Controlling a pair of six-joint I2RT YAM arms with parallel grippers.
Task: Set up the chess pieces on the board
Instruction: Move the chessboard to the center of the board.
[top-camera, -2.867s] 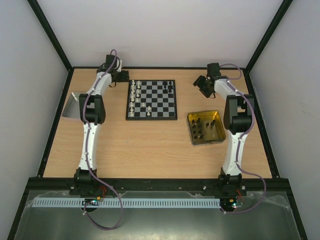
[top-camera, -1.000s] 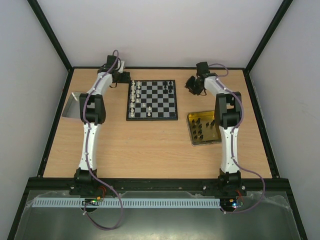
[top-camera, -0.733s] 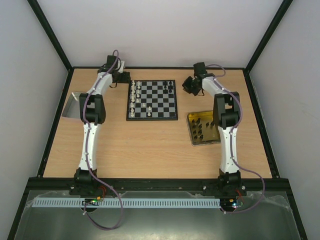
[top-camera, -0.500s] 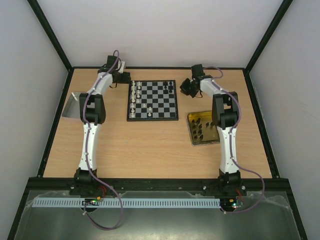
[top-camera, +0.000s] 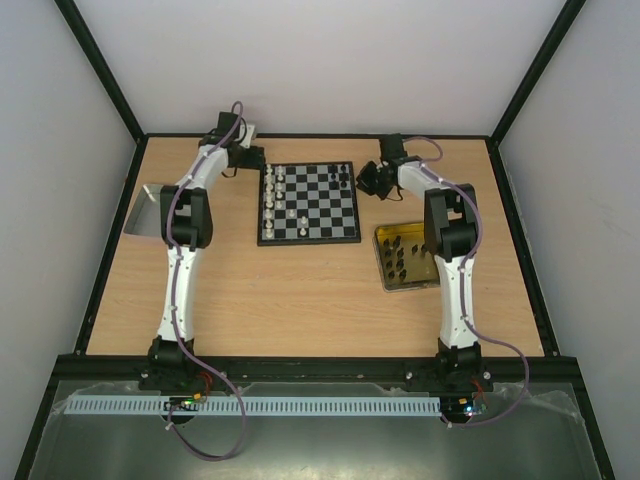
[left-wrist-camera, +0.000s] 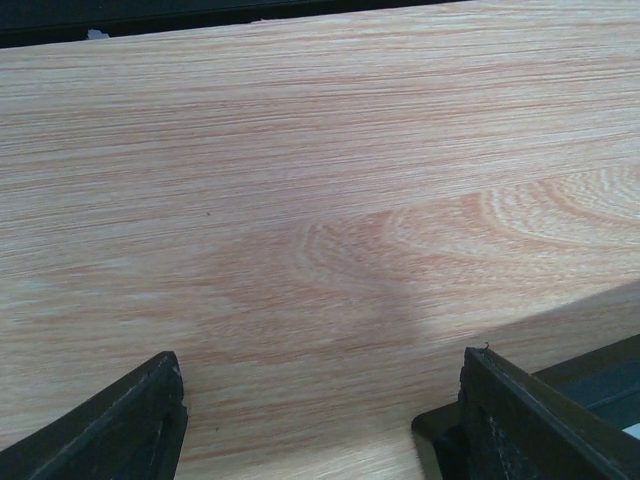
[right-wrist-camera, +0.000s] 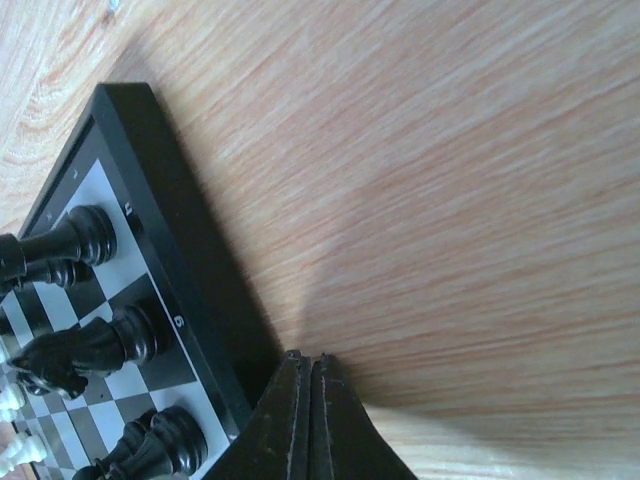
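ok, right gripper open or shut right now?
Shut, empty. Right wrist view: the right gripper shows fingers meeting at a thin seam, nothing pinched, beside the board.

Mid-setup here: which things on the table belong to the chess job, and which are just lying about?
Job: board; white pieces on its left side; black pieces at its right edge; unplaced black pieces in the yellow tray.
Lying about: silver tray at the table's left edge; the yellow tray itself only holds pieces.
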